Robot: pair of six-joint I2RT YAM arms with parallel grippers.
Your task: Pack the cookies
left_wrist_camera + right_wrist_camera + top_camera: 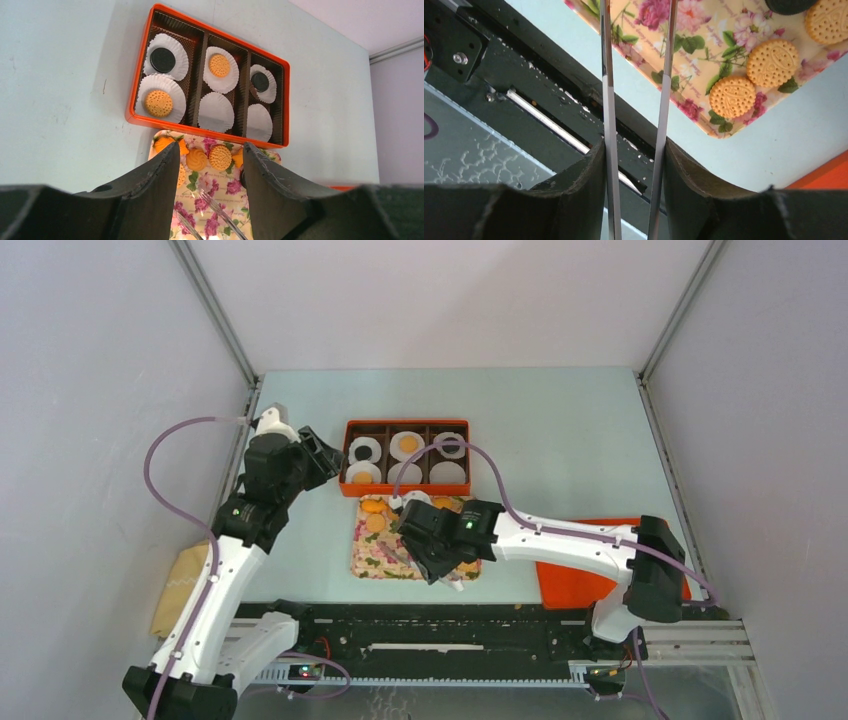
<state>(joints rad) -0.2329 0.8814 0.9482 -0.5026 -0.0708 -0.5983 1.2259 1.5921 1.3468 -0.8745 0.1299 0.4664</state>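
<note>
An orange box [405, 457] holds white paper cups. Four of the cups carry cookies: black [163, 59], golden [159, 103], golden [219, 65] and black [260, 81]. Two cups [216, 112] are empty. In front of the box lies a floral tray [385, 552] with more golden cookies [220, 157] [732, 96] and a black one [789, 5]. My left gripper [210, 152] hangs open and empty to the left of the box. Over the tray's near edge, my right gripper [634, 147] is shut on a pair of metal tongs [607, 75], whose arms stand apart.
An orange lid [585, 585] lies at the right under my right arm. A brown paper bag [180, 585] sits at the left edge. A black rail [430, 635] runs along the near edge, and grey walls close in the table.
</note>
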